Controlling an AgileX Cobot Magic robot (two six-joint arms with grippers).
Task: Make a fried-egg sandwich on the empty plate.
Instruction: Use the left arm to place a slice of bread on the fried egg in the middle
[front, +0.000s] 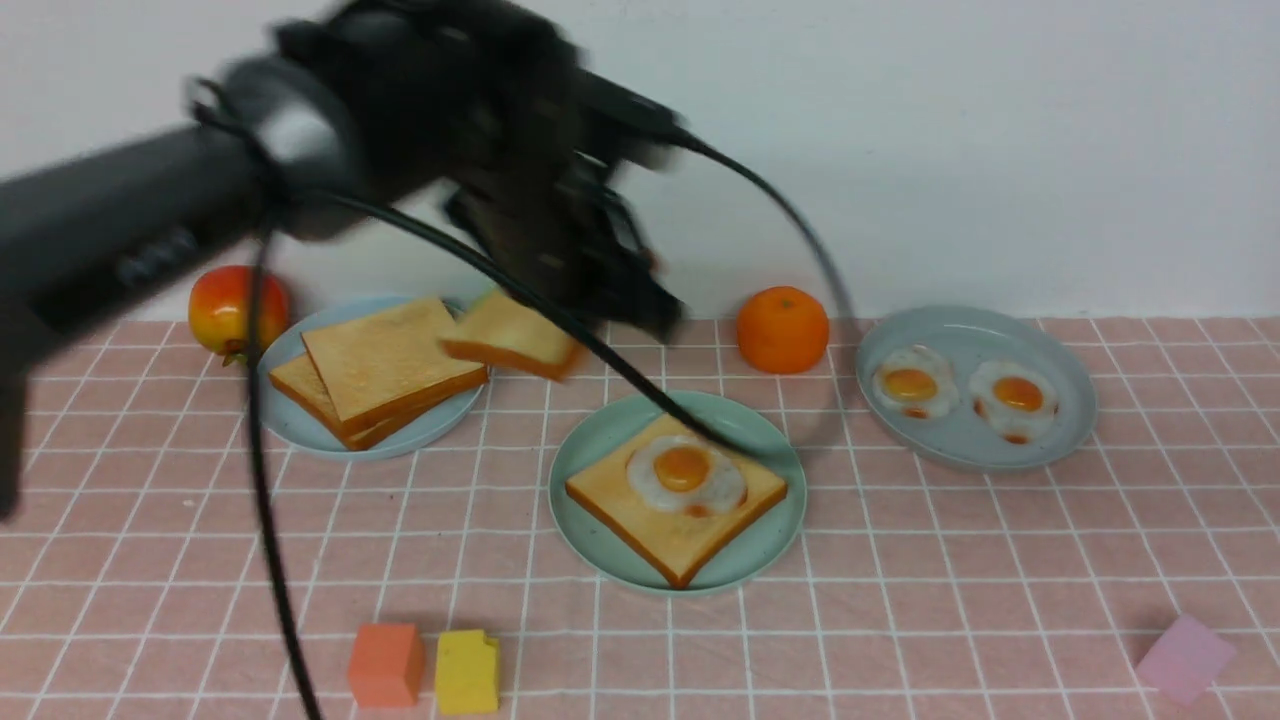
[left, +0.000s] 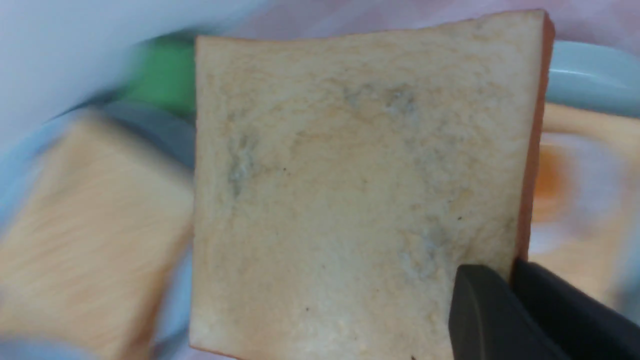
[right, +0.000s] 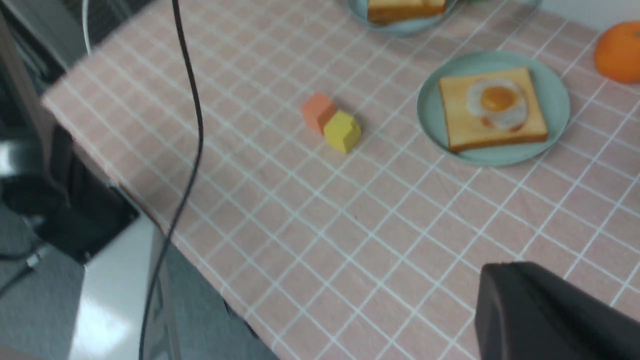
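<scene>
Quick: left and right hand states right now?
Left hand: shut on a toast slice.
Right hand: shut, empty, mostly out of frame.

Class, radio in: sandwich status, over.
Left pincer shut on thick golden toast slice, aloft. Mint-green round plate: toast, fried egg. Right pincer shut, empty. Black cable over plate.

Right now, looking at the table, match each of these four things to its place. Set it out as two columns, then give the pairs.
Things
1. lifted toast
2. orange
3. yellow block
4. middle egg

Places
A. beside the red-orange block
B. on toast on the green plate
C. gripped by the left fingers
D. on the bare cloth near the wall

Pairs: 1-C, 2-D, 3-A, 4-B
</scene>
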